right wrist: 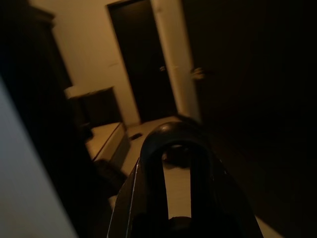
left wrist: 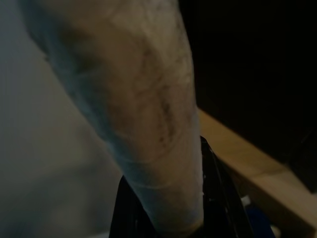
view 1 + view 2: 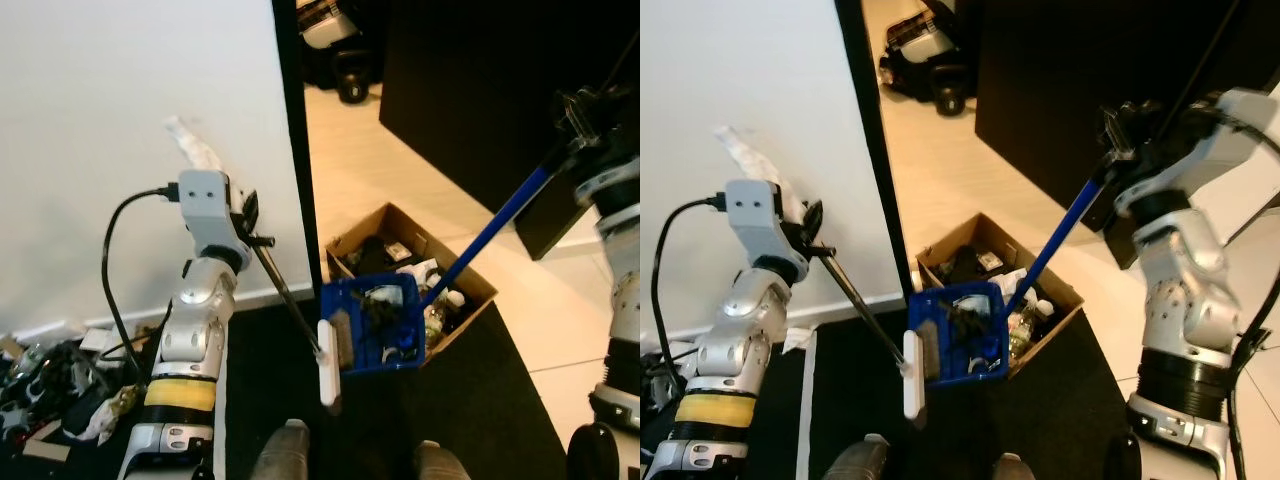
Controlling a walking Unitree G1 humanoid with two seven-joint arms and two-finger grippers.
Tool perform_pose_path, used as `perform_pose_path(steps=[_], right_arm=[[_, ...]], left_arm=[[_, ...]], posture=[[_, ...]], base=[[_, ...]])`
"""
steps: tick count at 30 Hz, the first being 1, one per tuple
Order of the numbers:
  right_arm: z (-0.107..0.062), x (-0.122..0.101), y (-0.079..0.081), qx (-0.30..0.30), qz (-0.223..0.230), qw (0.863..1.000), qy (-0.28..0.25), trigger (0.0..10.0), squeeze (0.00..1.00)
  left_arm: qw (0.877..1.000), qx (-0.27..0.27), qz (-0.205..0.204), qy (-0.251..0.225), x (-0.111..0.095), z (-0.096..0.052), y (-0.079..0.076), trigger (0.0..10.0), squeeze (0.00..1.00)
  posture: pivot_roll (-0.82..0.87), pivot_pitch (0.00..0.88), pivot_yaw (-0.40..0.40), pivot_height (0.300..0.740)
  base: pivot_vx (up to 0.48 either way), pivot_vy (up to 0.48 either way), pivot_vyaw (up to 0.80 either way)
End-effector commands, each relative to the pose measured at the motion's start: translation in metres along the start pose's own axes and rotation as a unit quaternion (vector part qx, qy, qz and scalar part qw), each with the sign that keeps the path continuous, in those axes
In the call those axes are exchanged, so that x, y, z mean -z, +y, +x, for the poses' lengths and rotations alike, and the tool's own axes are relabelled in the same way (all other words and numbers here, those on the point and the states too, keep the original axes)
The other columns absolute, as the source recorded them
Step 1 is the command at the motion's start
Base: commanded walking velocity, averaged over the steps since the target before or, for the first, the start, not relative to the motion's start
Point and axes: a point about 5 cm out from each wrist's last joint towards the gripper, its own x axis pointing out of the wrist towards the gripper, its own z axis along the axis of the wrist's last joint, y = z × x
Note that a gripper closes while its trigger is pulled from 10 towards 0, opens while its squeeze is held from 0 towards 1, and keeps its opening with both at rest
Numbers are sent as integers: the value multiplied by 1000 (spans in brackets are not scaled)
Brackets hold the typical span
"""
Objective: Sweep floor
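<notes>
The left gripper [image 3: 810,225] clamps the brush [image 3: 913,385], its head against the blue dustpan [image 3: 958,335]. The right gripper [image 3: 1120,130] grips the dustpan handle above the box [image 3: 470,280]. Tilt too far, and debris could spill onto the mat [image 3: 490,400].

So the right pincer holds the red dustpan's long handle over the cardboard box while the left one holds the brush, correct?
Not quite: the dustpan is blue, as the right eye view shows. The right pincer holds its handle over the box; the left pincer holds the brush.
</notes>
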Motion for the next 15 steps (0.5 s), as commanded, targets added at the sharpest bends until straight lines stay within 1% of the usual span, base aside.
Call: perform_pose_path(steps=[1, 3, 4, 6, 7, 8, 9, 10, 11, 15], right_arm=[[6, -48, 6, -19, 36, 991, -125, 10000, 0], [8, -48, 6, -18, 29, 991, -126, 10000, 0], [8, -48, 6, -18, 29, 991, -126, 10000, 0], [12, -41, 5, -13, 15, 993, -119, 10000, 0], [14, -37, 6, -12, 9, 993, -114, 10000, 0], [14, -37, 6, -12, 9, 993, -114, 10000, 0], [20, -28, 9, -10, 7, 994, -105, 10000, 0], [20, -28, 9, -10, 7, 994, -105, 10000, 0], [22, -23, 11, -13, -2, 995, -98, 10000, 0], [29, -1, 21, -18, -3, 997, -78, 10000, 0]], left_arm=[[998, -31, 17, 60, 21, -5, 13, 10000, 0], [998, -46, 16, 45, 11, 0, 19, 10000, 0], [998, -46, 16, 45, 11, 0, 19, 10000, 0], [998, -60, 15, 28, 0, 7, 25, 10000, 0], [998, -63, 16, 23, -3, 10, 27, 10000, 0], [998, -63, 16, 23, -3, 10, 27, 10000, 0], [997, -68, 22, 15, -8, 17, 28, 10000, 0], [997, -68, 22, 15, -8, 17, 28, 10000, 0], [997, -69, 25, 13, -9, 21, 28, 10000, 0], [996, -84, 40, 4, -16, 32, 28, 10000, 0]], posture=[[36, 119, 40, 740], [39, 120, 39, 740], [39, 120, 39, 740], [40, 117, 41, 740], [40, 117, 41, 740], [40, 117, 41, 740], [42, 116, 43, 740], [42, 116, 43, 740], [42, 116, 43, 740], [37, 116, 42, 740]], base=[[251, -386, 0], [249, -339, 0], [247, -322, 0], [272, -309, 0], [289, -304, 0], [289, -304, 0], [296, -307, 0], [296, -307, 0], [292, -304, 0], [303, -293, 0]])
